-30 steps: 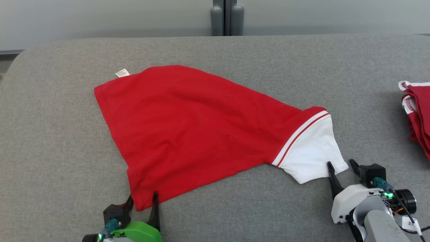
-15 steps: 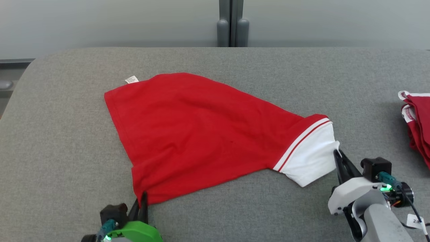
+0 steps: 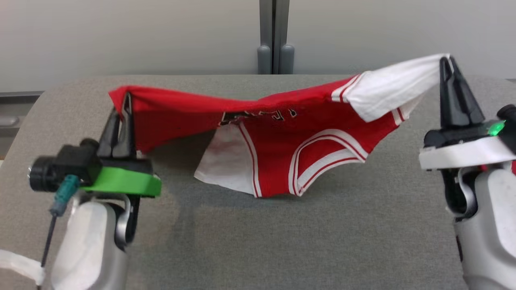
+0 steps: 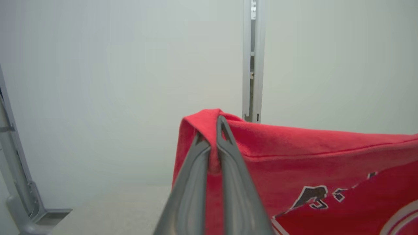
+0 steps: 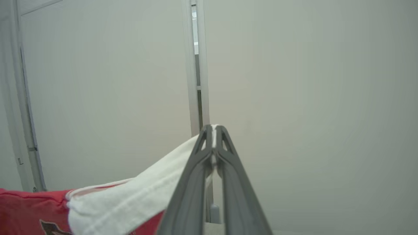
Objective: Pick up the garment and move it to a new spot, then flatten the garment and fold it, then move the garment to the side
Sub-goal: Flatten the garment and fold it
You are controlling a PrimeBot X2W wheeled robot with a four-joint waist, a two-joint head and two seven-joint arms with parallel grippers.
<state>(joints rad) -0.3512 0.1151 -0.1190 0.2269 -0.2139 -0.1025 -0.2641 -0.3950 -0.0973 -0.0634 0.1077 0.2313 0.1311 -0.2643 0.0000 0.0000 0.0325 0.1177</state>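
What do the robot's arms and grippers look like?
The left gripper has long dark fingers on a green mount, with a teal plug and thin black cable. The right gripper has matching fingers on a white mount with a green light. Both forearms are pale.

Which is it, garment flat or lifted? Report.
Lifted, not flat: the garment hangs stretched between the left end effector and right end effector, its middle sagging toward the table.
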